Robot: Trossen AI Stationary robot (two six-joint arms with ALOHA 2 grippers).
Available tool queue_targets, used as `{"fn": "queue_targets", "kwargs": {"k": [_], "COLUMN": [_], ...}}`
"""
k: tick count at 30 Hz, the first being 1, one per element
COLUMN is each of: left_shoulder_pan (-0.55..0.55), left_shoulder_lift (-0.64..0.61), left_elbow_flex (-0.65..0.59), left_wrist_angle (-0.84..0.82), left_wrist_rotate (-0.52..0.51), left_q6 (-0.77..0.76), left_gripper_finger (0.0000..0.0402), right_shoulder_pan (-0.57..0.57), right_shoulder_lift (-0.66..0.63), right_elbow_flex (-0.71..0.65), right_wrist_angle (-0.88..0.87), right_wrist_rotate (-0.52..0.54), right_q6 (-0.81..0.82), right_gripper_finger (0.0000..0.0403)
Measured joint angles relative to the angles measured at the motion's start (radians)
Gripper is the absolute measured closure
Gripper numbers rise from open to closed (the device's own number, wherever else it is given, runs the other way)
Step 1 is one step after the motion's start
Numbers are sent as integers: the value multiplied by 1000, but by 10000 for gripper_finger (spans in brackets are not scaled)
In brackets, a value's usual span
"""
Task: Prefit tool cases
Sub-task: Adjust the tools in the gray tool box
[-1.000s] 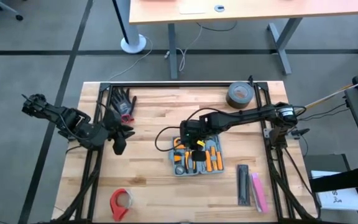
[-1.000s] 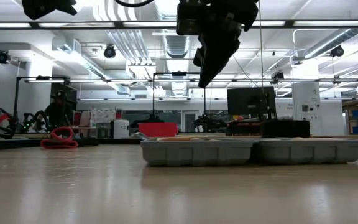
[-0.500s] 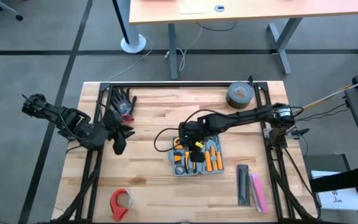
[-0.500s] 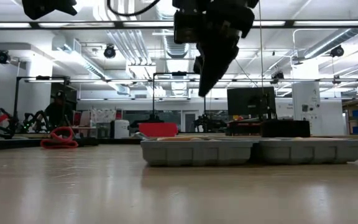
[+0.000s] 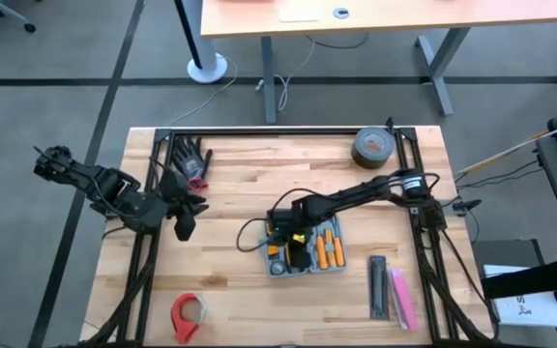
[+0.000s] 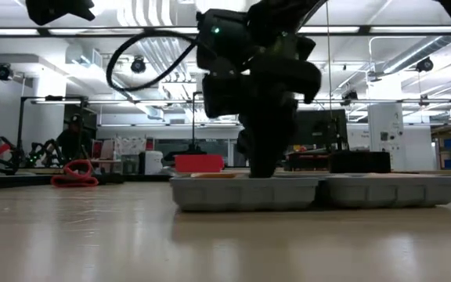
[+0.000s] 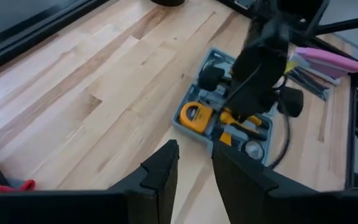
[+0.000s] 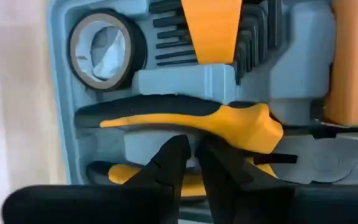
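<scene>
The open blue-grey tool case lies flat on the table, right of its middle, also in the low view and the left wrist view. Its tray holds orange and yellow tools. My right gripper is down inside the case's left part, fingers shut, pointing down between the two yellow-black handles of the pliers. A small tape roll sits in a slot beside them. My left gripper waits above the table's left side, part open. My right gripper comes from above, pointing down, with its shut fingertips over the grey tray between the pliers' handles. Whether the tips touch the handle or the tray, I cannot tell.
A grey duct tape roll lies at the far right, black gloves at the far left, and a red tape dispenser at the near left. Black and pink bars lie right of the case. A dark frame rail borders the table.
My right gripper has come down from above the case and moved slightly toward the table's near side, ending low inside the case's left part over the pliers. The left arm has kept still.
</scene>
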Motion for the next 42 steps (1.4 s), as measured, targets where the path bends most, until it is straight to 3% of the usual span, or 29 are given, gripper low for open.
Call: {"fn": "queue_targets", "kwargs": {"k": [6, 24, 31, 37, 42], "left_shoulder_pan": [0, 0, 0, 0, 1], "left_shoulder_lift": [0, 0, 0, 0, 1], "left_elbow_flex": [0, 0, 0, 0, 0], "left_wrist_angle": [-6, -4, -4, -5, -5], "left_wrist_rotate": [0, -6, -8, -8, -8], "left_q6": [3, 3, 1, 0, 0], "left_gripper_finger": [296, 296, 296, 296, 296], "right_shoulder_pan": [0, -24, -31, -33, -37], "right_shoulder_lift": [-112, -299, -289, -202, -53], "right_elbow_flex": [-12, -5, -3, -5, -55], "right_wrist_angle": [-19, -108, -108, -81, 111], "right_wrist_rotate": [110, 184, 186, 179, 78], "right_q6": [-2, -8, -17, -28, -49], "right_gripper_finger": [364, 360, 366, 370, 370]}}
